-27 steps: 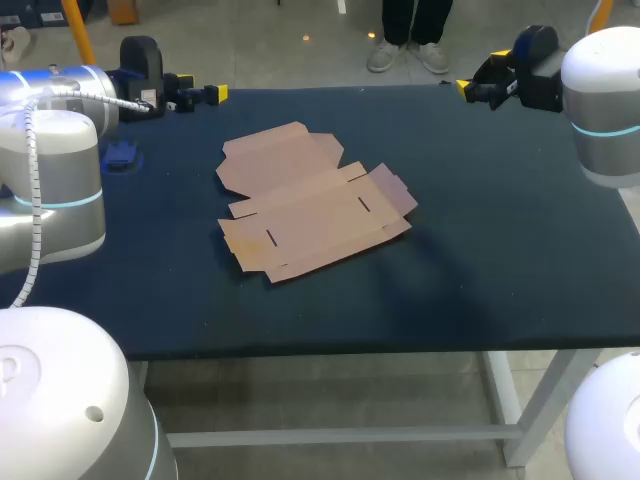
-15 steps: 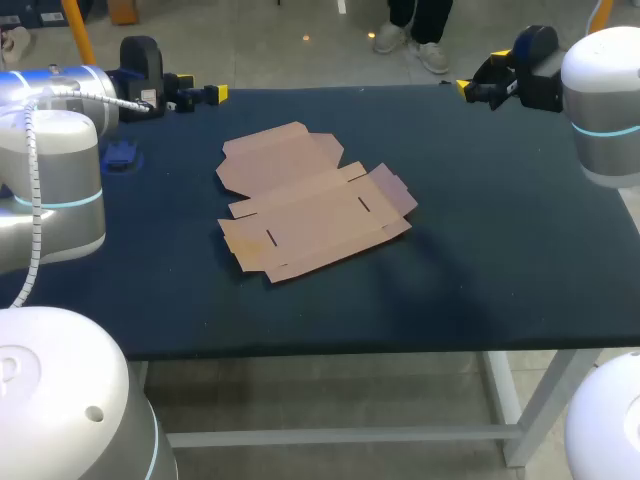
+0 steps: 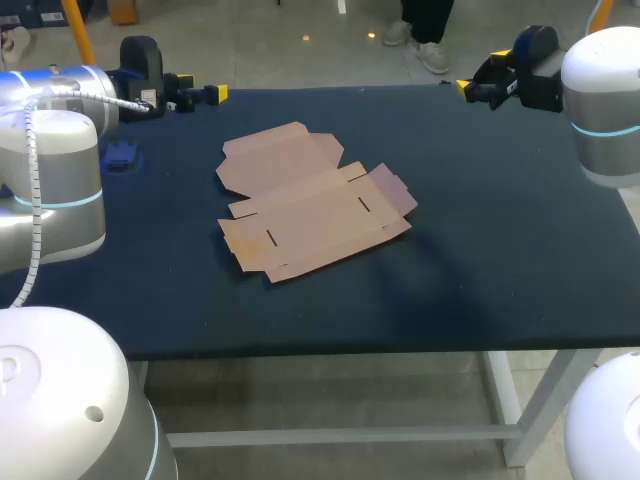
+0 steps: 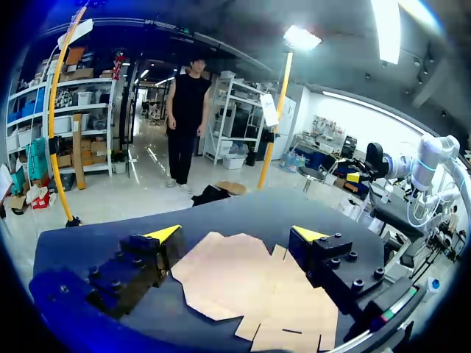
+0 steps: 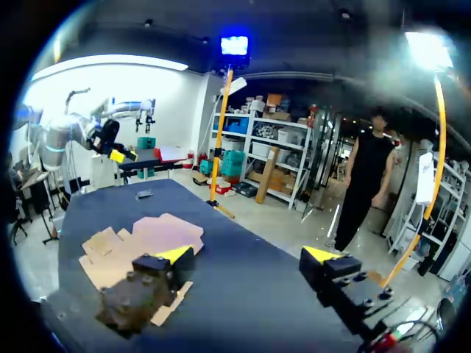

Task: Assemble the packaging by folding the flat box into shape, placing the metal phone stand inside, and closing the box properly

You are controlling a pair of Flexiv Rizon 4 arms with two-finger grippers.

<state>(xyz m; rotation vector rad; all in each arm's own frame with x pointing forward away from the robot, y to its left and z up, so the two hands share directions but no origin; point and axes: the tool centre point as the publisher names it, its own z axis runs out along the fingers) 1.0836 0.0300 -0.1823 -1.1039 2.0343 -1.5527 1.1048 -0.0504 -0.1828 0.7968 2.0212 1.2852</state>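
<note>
Flat box [image 3: 310,205] is lying unfolded around the middle of the table [image 3: 500,260], nothing folded yet. Left gripper [image 3: 205,94] and right gripper [image 3: 468,88] hang over the far corners, both spread wide, holding nothing. My worry: the sheet sits flush, so fingers probably just shove it sideways instead of lifting a flap.

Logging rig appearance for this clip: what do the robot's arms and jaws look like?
Left arm and right arm are silver-white with rounded joints and light-blue rings; a white coiled cable runs along the left. Jaws are black, yellow-tipped.
</note>
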